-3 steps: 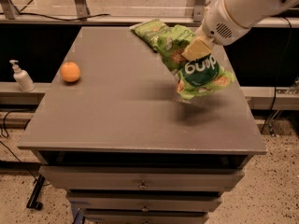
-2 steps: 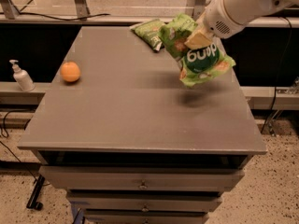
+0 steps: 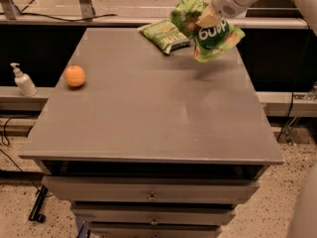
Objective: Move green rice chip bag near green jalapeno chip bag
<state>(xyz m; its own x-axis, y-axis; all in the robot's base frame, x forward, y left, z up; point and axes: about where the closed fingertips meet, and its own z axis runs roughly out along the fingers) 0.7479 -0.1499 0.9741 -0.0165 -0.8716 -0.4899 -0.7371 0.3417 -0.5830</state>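
The green rice chip bag [image 3: 210,31] is bright lime green and wrinkled, with a dark green patch and white lettering. It hangs in the air above the table's far right part. My gripper [image 3: 207,18] is shut on its upper part, coming in from the top right. The green jalapeno chip bag [image 3: 165,34] is a smaller, flat olive-green bag lying on the table at the far edge, just left of the held bag. The two bags look close in the view, the rice bag raised above the surface.
An orange [image 3: 75,76] lies on the grey table [image 3: 148,113] at the left. A white pump bottle [image 3: 23,81] stands on a ledge left of the table. Drawers [image 3: 151,196] are below the front edge. A rail runs behind the table.
My gripper has carried the rice chip bag up and toward the far edge, closer to the jalapeno bag. The jalapeno bag and the orange have not moved.
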